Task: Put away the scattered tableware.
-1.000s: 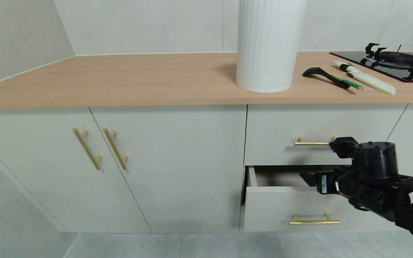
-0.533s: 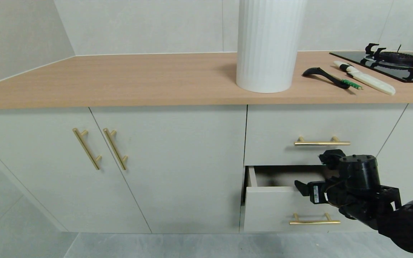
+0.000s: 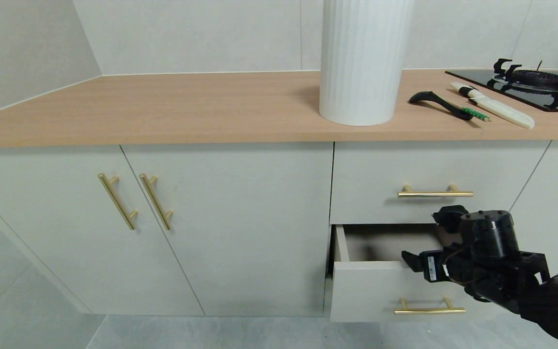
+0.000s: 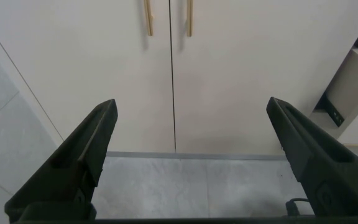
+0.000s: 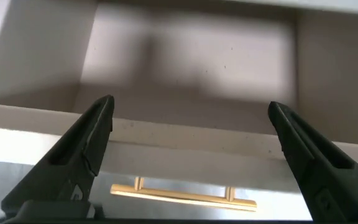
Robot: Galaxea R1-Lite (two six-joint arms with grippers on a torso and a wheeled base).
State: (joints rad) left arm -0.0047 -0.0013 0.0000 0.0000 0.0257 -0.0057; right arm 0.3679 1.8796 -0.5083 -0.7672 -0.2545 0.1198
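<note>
Cabinet front (image 3: 240,218): lower drawer (image 3: 366,291) at 5 o'clock partly open. Right gripper (image 5: 191,106) at its top edge, jaws wide, empty. Left gripper (image 4: 190,104) likewise wide, empty.

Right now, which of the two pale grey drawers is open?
The lower pale grey drawer: its front is pulled out, showing the hollow inside. The upper pale grey drawer sits flush, shut.
</note>
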